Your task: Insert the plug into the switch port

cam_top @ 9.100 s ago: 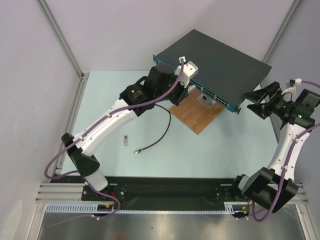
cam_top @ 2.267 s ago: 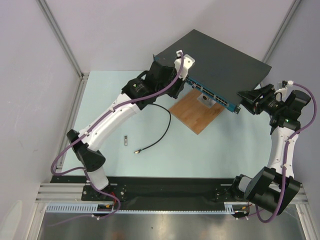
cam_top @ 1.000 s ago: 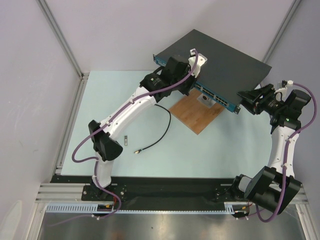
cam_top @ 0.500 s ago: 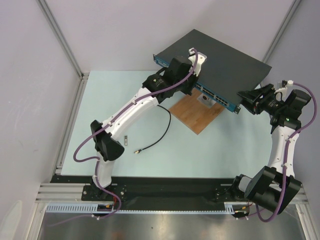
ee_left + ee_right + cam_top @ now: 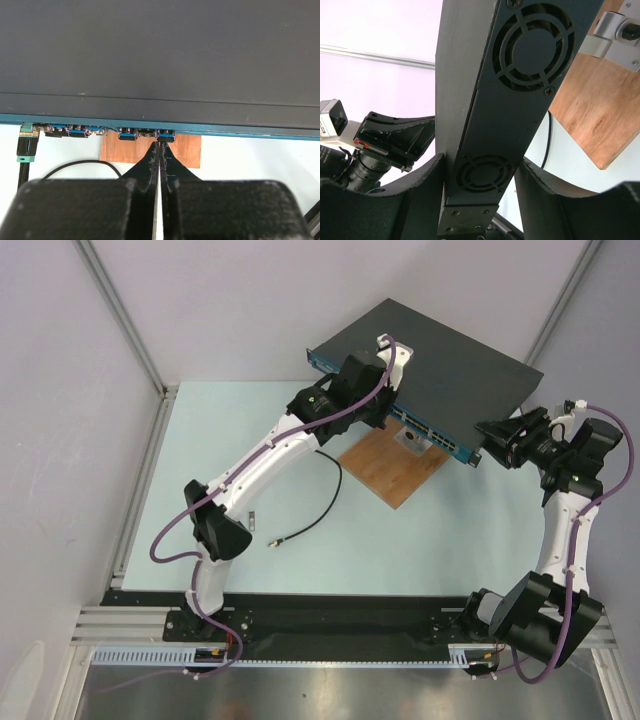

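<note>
1. Loose cable (image 5: 337, 485) end lies on the desk (image 5: 200, 440).
2. My left pincer (image 5: 159, 146) is pinched nearly shut, tips at a port. There is no plug between them.
3. My right pincer (image 5: 481, 167) clamps the switch (image 5: 440, 360) end at the far side.

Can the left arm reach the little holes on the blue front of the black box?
Probably yes. The left gripper has its closed tips right up at the ports along the front of the switch, and in the wrist view nothing sits between them.
</note>
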{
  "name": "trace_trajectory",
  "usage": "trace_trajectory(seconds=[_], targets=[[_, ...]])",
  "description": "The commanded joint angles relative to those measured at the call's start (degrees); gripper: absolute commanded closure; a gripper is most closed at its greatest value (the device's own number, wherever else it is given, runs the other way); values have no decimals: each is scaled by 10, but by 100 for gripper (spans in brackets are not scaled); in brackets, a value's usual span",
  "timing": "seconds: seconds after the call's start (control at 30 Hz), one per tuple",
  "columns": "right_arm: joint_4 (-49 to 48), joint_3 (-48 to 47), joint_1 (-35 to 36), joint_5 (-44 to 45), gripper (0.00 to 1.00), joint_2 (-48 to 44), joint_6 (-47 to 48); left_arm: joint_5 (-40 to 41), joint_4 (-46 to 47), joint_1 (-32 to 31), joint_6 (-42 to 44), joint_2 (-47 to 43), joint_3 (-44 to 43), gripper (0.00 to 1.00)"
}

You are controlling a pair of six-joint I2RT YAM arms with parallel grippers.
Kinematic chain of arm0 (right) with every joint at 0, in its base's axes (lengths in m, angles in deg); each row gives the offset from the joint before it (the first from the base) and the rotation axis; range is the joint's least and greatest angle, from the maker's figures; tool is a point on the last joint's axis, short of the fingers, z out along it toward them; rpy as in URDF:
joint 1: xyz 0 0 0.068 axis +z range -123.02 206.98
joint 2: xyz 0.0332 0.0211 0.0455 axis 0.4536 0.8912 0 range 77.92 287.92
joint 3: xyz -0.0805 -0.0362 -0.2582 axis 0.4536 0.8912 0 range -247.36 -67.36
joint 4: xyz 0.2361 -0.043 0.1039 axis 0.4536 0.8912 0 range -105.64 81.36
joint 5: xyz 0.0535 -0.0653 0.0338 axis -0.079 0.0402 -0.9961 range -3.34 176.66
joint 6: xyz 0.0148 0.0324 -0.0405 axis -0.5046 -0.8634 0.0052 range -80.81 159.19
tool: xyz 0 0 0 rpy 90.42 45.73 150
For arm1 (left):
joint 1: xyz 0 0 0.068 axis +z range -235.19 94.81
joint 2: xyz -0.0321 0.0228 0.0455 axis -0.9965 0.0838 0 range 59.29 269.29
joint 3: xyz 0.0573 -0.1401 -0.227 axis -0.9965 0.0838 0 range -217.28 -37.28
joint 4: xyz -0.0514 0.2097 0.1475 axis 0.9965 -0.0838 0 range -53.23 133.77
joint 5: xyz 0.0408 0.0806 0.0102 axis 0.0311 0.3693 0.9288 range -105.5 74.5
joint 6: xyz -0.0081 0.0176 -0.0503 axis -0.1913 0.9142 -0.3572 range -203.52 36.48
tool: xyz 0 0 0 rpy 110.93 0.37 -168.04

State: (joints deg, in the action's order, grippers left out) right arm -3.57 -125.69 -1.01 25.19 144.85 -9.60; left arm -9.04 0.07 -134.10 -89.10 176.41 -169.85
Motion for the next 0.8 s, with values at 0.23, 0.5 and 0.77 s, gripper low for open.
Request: trace_trajectory(seconds=[0.23,0.5,0.77], targets=[[11,-38,-19,-2,100,13,56,-126,145,19,54,-171,166,72],[20,-62,-31,-26,50,32,63,-172,73,40,187,-388,398,32],[69,-85,-57,-55,12,36,103,-290,-87,154,336,-524,519,18]])
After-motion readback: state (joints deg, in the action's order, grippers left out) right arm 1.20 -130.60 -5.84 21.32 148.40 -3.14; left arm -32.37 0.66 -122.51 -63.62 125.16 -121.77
